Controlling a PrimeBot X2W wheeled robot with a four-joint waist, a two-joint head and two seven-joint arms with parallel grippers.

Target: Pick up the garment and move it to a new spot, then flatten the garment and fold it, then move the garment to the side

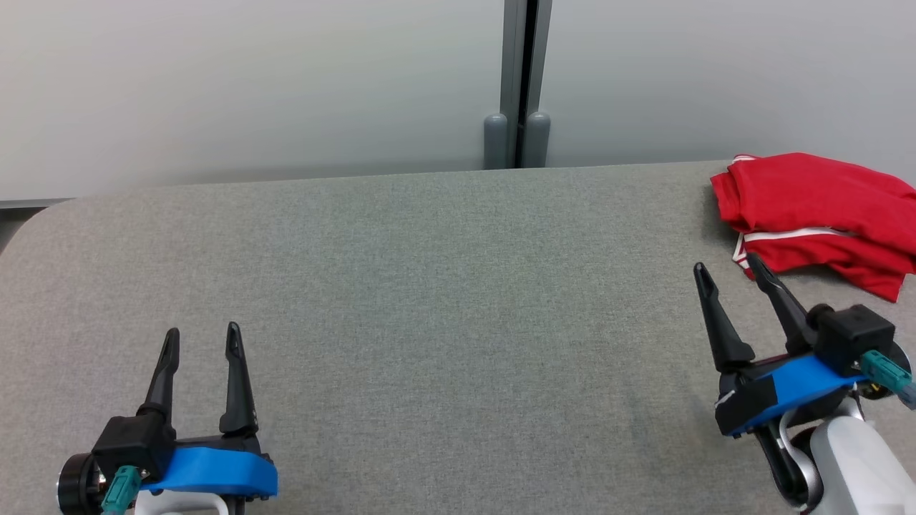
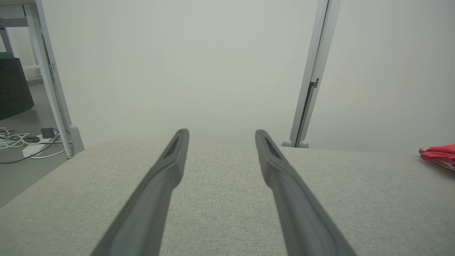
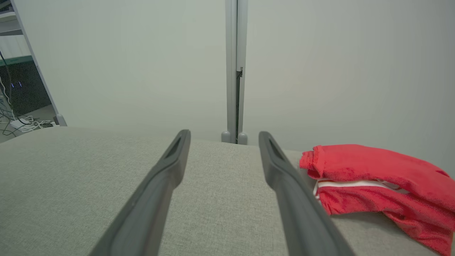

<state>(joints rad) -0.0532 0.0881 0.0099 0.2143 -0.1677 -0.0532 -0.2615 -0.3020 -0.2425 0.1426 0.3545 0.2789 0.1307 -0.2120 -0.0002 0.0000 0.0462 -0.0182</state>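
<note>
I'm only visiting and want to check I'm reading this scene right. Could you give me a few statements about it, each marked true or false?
1. The red garment with white stripes lies at the right end of the grey fabric-covered table. True.
2. The right tool is clamped on the garment. False: its fingers stand apart, holding nothing, beside the garment's near edge.
3. The left tool is open and empty. True.
4. The garment is spread flat in the table's middle. False: it lies folded in layers at the right.
5. A grey post stands behind the table. True.
</note>
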